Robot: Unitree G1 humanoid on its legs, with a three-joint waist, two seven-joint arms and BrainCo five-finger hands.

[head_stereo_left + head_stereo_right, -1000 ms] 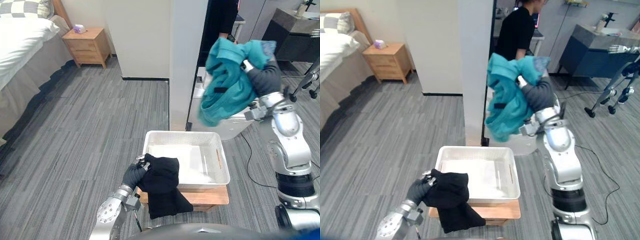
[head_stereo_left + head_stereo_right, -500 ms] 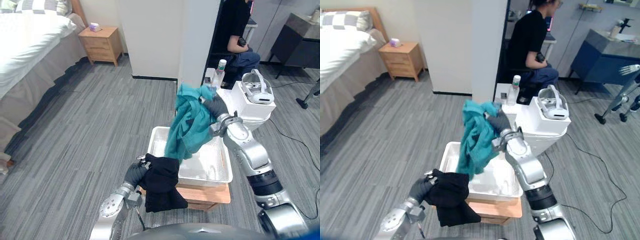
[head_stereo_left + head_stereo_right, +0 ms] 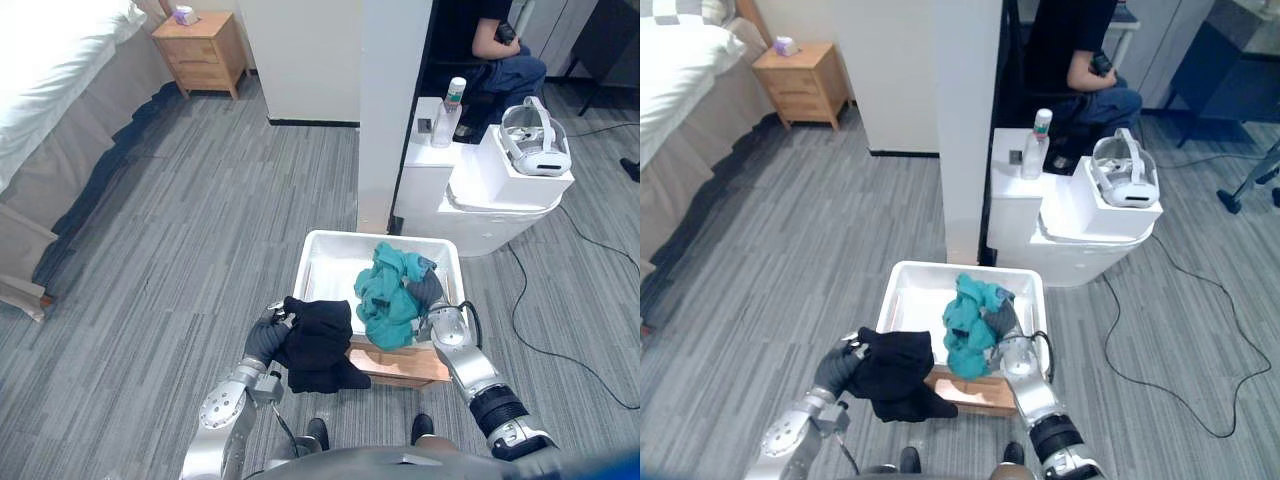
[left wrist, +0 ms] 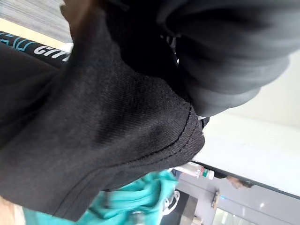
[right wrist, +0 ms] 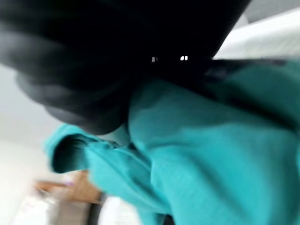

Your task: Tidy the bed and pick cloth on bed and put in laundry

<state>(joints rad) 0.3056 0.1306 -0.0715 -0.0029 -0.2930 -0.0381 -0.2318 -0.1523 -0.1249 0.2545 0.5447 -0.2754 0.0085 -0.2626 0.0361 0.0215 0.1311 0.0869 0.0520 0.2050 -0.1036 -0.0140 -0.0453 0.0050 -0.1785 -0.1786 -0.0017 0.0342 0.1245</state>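
A teal cloth point(image 3: 388, 298) lies bunched in the right half of the white laundry basket point(image 3: 322, 243), which sits on a low wooden stool point(image 3: 400, 366). My right hand point(image 3: 429, 290) rests against the teal cloth point(image 5: 211, 154) inside the basket, its fingers buried in the folds. My left hand point(image 3: 264, 341) is shut on a black cloth point(image 3: 318, 345) and holds it just outside the basket's near left corner, above the floor. The black cloth point(image 4: 93, 126) hangs from the fist.
A bed point(image 3: 50, 90) with a grey skirt stands at the far left, a wooden nightstand point(image 3: 196, 45) beyond it. A white pillar point(image 3: 392, 100) rises behind the basket. A white cabinet point(image 3: 480, 190) carries a headset and a bottle. A person point(image 3: 500, 50) sits behind it.
My right arm has swung down and brought the teal cloth from mid-air into the basket. The camera has tilted downward. My left hand still holds the black cloth in the same place.
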